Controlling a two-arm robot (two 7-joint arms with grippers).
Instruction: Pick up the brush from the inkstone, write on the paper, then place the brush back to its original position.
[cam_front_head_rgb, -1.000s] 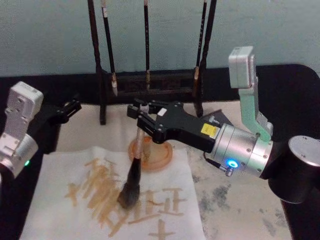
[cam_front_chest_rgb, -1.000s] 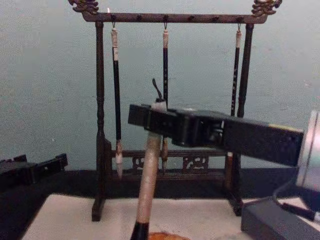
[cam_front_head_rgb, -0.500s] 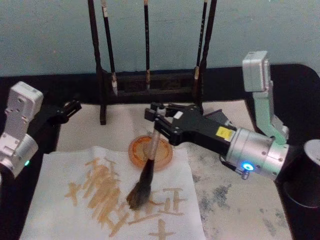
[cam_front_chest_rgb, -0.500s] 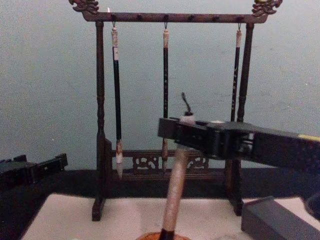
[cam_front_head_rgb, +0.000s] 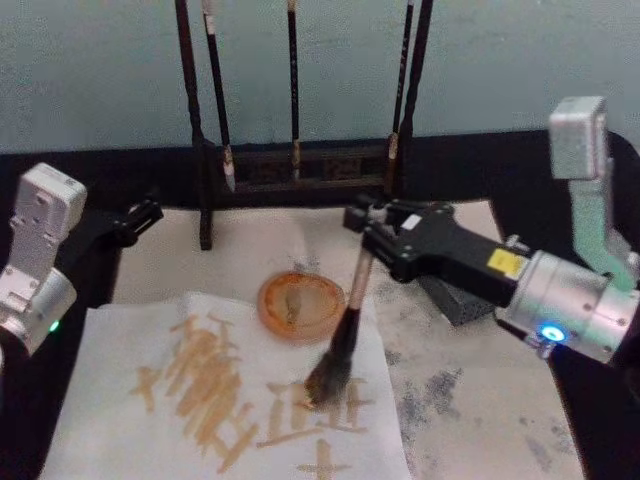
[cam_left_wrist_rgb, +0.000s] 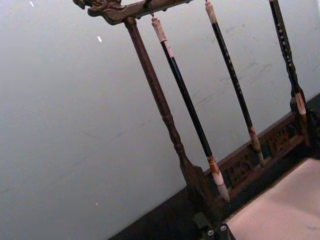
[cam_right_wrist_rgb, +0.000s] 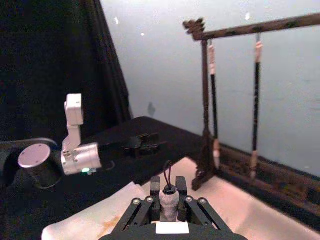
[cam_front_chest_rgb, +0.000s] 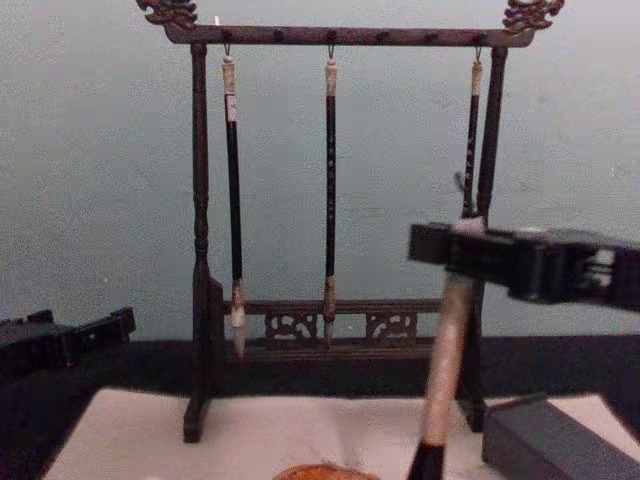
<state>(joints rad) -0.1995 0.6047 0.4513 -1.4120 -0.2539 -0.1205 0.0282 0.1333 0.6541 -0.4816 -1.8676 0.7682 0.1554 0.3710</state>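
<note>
Pale blue-grey wall (cam_front_head_rgb: 100, 70) backs the black desk (cam_front_head_rgb: 480, 165), where a wooden rack (cam_front_chest_rgb: 330, 35) with three slim brushes (cam_front_chest_rgb: 330, 170) stands at 12 o'clock. My right hand (cam_front_head_rgb: 372, 222), in from 3 o'clock, is pinching the top of the brush (cam_front_head_rgb: 348, 315). It leans, tuft down on the paper (cam_front_head_rgb: 110, 340), at 5 o'clock from the orange dish (cam_front_head_rgb: 300, 303), among brown strokes. A grey block (cam_front_head_rgb: 455, 297) lies at 3 o'clock from the dish. My left hand (cam_front_head_rgb: 145, 213) sits parked at 9 o'clock.

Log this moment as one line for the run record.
phase: writing | right gripper: fingers shut on brush | brush: tilted, tuft on paper | left gripper: parked at left
</note>
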